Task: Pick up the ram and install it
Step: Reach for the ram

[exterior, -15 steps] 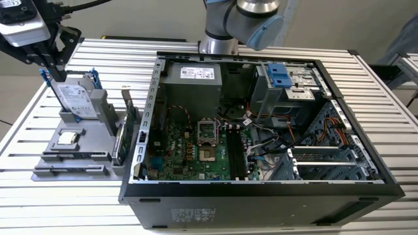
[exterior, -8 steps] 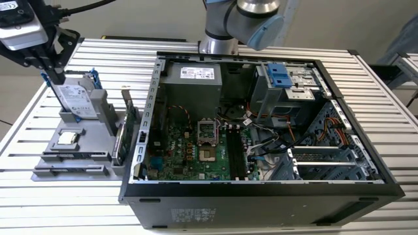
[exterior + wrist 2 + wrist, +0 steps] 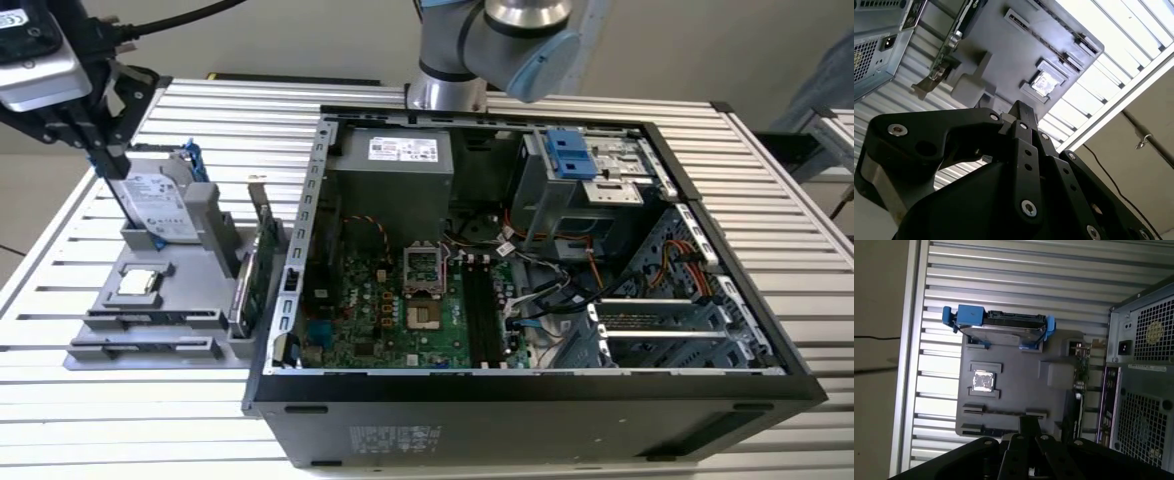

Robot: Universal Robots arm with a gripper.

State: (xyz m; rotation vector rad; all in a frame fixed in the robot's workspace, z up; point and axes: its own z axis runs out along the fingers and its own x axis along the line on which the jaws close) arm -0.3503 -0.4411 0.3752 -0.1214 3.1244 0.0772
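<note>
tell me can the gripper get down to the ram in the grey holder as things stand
Probably yes: the ram lies in its slot in the grey holder with nothing over it, and the gripper hangs above the holder.

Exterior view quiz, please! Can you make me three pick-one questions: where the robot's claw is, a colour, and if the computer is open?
1. Where is the gripper?
A) deep inside the computer case
B) above the hard drive in the grey holder
C) lying flat on the table

2. What colour is the frame around the hard drive?
A) red
B) blue
C) yellow

3. How is the computer case?
A) closed all round
B) open, insides showing
C) standing on the holder

Answers:
1 B: it hangs over the hard drive, outside the case.
2 B: the clips at both ends of the drive are blue.
3 B: the green motherboard and cables are in plain sight.
</note>
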